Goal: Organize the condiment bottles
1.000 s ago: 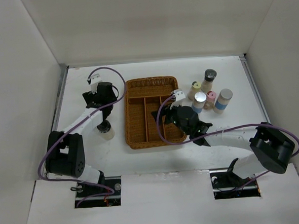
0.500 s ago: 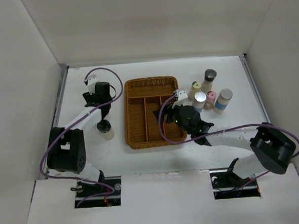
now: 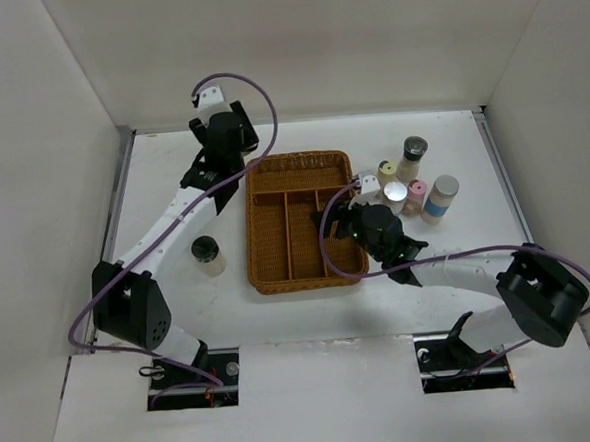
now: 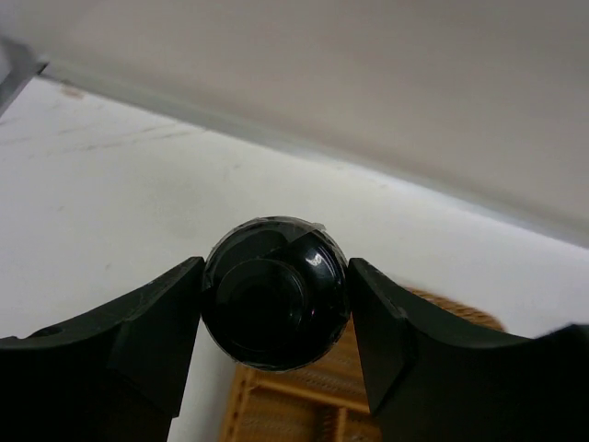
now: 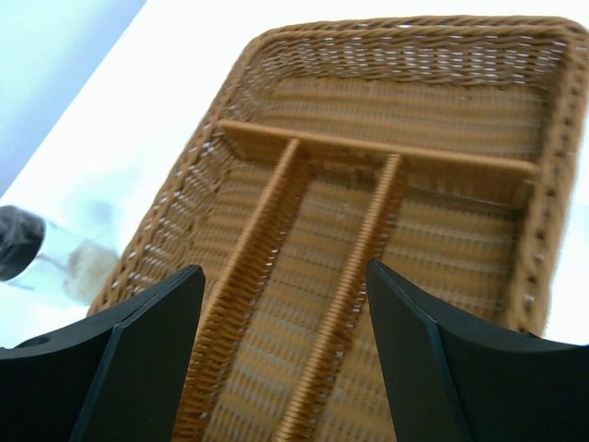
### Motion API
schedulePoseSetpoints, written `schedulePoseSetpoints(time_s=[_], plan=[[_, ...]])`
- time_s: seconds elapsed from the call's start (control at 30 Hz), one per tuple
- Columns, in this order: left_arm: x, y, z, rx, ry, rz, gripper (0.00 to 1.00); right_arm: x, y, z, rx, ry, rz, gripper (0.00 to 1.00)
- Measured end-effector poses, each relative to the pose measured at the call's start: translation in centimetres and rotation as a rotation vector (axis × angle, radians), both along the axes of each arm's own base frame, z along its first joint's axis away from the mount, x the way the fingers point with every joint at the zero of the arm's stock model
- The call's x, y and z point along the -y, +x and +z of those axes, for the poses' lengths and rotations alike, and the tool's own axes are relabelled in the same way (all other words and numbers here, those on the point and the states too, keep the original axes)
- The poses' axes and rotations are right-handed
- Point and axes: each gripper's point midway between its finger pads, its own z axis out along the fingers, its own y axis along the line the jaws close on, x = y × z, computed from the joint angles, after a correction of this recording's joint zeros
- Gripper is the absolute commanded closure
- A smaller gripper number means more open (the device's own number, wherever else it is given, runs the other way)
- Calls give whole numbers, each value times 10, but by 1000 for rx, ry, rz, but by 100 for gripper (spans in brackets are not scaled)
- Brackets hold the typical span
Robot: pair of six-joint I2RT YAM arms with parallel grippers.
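A dark-capped bottle (image 4: 273,304) is clamped between the fingers of my left gripper (image 4: 276,276), which is shut on it and raised by the far left corner of the brown wicker tray (image 3: 296,159); from above the left gripper (image 3: 239,149) hides this bottle. Another dark-capped bottle (image 3: 208,254) stands on the table left of the tray. Several more bottles stand right of the tray: a yellow-capped one (image 3: 385,170), a dark-capped one (image 3: 414,154), a pink-capped one (image 3: 414,191) and two silver-capped ones with blue bands (image 3: 394,197). My right gripper (image 5: 283,272) hangs open over the tray's compartments, holding nothing.
The wicker tray (image 5: 396,32) has one crosswise compartment at the far end and three long ones, with nothing showing in them. White walls close the table at the back and both sides. The right arm (image 3: 448,267) lies across the table from the near right.
My left arm has swung up and toward the back wall, from beside the tray's left side to its far left corner, its jaws now closed on the bottle. The right gripper shifted slightly.
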Motion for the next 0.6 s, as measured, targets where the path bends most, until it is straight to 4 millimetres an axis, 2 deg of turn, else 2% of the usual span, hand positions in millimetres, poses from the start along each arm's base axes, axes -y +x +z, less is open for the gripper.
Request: schedulePoseSetpoints(time_s=[0.07, 0.13, 0.2, 0.3, 0.43, 0.5, 0.6], plan=[[24, 8, 17, 39, -11, -42, 63, 10, 3, 0, -3, 9, -24, 23], [49, 17, 15, 42, -10, -85, 63, 19, 6, 0, -4, 18, -46, 23], [71, 23, -3, 11, 5, -124, 63, 28, 9, 2, -5, 32, -70, 23], [105, 28, -44, -69, 41, -188, 63, 43, 13, 6, -1, 61, -107, 24], [134, 27, -93, -165, 92, -249, 63, 63, 19, 8, -6, 102, -163, 23], [145, 24, -107, -197, 111, -273, 63, 75, 23, 7, -13, 119, -199, 23], [154, 22, -116, -212, 121, -294, 63, 89, 29, 3, -30, 136, -244, 23]])
